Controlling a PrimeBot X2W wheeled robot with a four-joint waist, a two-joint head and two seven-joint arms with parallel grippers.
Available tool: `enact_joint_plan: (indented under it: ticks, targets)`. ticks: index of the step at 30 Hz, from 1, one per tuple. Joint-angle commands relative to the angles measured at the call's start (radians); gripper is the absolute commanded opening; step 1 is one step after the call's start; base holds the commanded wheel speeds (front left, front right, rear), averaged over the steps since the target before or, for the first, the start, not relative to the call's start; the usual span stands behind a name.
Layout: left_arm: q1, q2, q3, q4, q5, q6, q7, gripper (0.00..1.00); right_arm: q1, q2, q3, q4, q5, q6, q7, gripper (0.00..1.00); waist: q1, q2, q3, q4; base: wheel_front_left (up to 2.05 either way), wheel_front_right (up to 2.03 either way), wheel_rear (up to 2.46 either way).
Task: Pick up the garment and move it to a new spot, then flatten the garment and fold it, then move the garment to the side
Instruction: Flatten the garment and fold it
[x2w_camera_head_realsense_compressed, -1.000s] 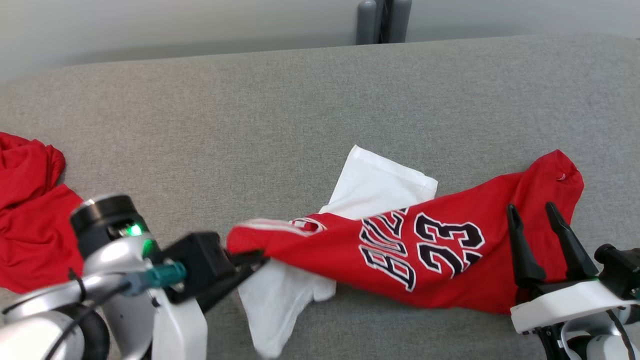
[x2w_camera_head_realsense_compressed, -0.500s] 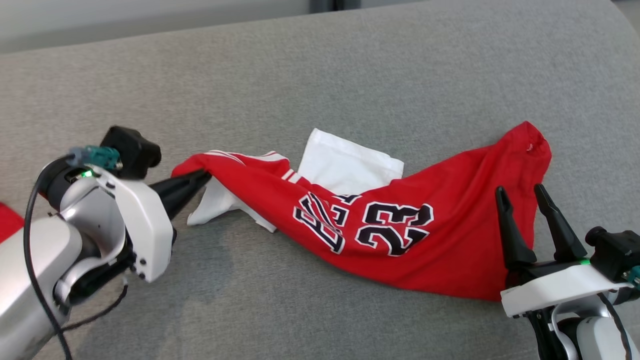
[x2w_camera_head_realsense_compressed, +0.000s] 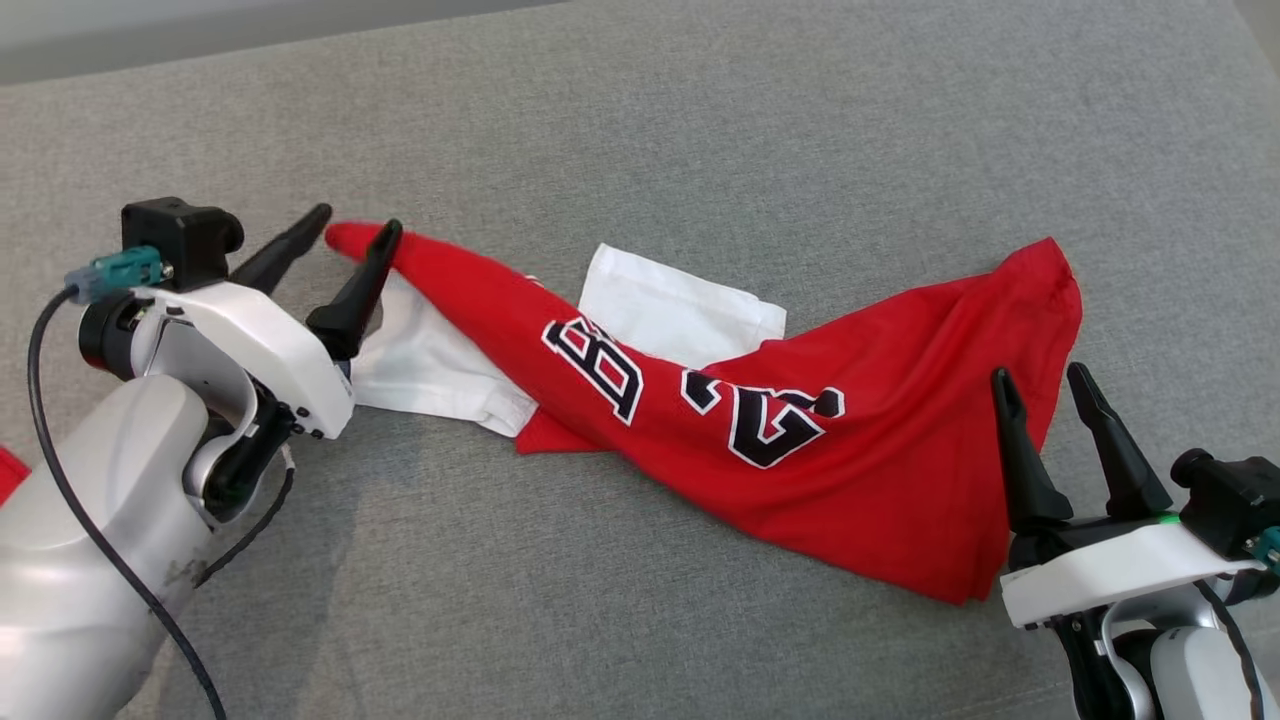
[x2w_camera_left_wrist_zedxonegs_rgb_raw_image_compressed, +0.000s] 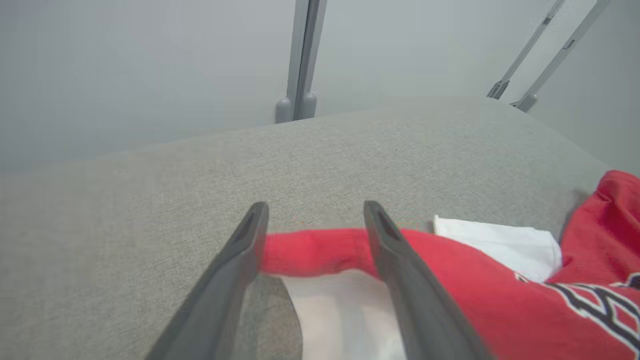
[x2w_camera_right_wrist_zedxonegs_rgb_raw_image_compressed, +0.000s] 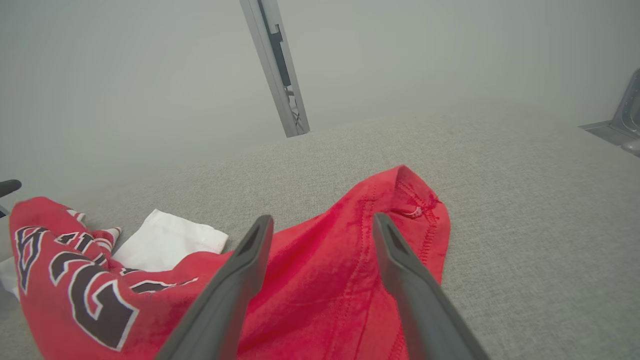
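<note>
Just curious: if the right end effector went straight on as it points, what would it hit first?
Probably the red jersey, lying just ahead of the right end effector, though its height is unclear.

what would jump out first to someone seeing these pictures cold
A red jersey with dark lettering lies twisted across the middle of the grey fabric surface, a white cloth showing from under it. The left gripper stands open around the jersey's left tip; the right gripper is open by its right end.

red jersey (x2w_camera_head_realsense_compressed: 900, 440) | print: black white-edged "B" legible | numerals beside it folded, unclear
</note>
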Motion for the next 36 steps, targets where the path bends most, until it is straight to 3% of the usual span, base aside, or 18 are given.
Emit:
enact_joint_plan:
  ticks: [1, 5, 9, 15, 20, 28, 36]
  targets:
    - [-0.001, -0.009, 0.013, 0.027, 0.006, 0.009, -0.040, 1.00, -0.009, -0.004, -0.005, 0.001, 0.002, 0.000, -0.005, 1.00, 0.0000, 0.0000, -0.006, 0.010, 0.00, 0.00, 0.00]
    - [0.033, -0.054, 0.048, 0.097, 0.013, 0.035, -0.146, 1.00, -0.013, -0.005, -0.005, -0.002, -0.002, 0.000, -0.017, 1.00, 0.0000, 0.0000, -0.022, 0.027, 0.00, 0.00, 0.00]
    - [0.080, -0.065, 0.141, 0.087, 0.039, 0.080, -0.174, 1.00, -0.011, -0.005, -0.014, -0.011, -0.010, 0.000, -0.041, 1.00, 0.0000, 0.0000, -0.044, 0.046, 0.00, 0.00, 0.00]
    - [0.263, -0.078, 0.405, -0.130, 0.198, 0.166, -0.174, 1.00, -0.007, -0.005, -0.036, -0.021, -0.057, 0.000, -0.059, 1.00, 0.0000, 0.0000, -0.083, 0.079, 0.00, 0.00, 0.00]
    - [0.440, -0.103, 0.553, -0.297, 0.317, 0.196, -0.174, 1.00, 0.002, -0.005, -0.053, -0.027, -0.087, 0.000, -0.046, 1.00, 0.0000, 0.0000, -0.119, 0.105, 0.00, 0.00, 0.00]
    - [0.622, -0.132, 0.633, -0.446, 0.420, 0.212, -0.175, 1.00, 0.026, -0.005, -0.061, -0.032, -0.115, 0.000, -0.030, 1.00, 0.0000, 0.0000, -0.173, 0.124, 0.00, 0.00, 0.00]
    - [0.759, -0.146, 0.629, -0.502, 0.455, 0.230, -0.175, 1.00, 0.064, -0.005, -0.060, -0.040, -0.142, 0.000, -0.002, 1.00, 0.0000, 0.0000, -0.230, 0.130, 0.00, 0.00, 0.00]
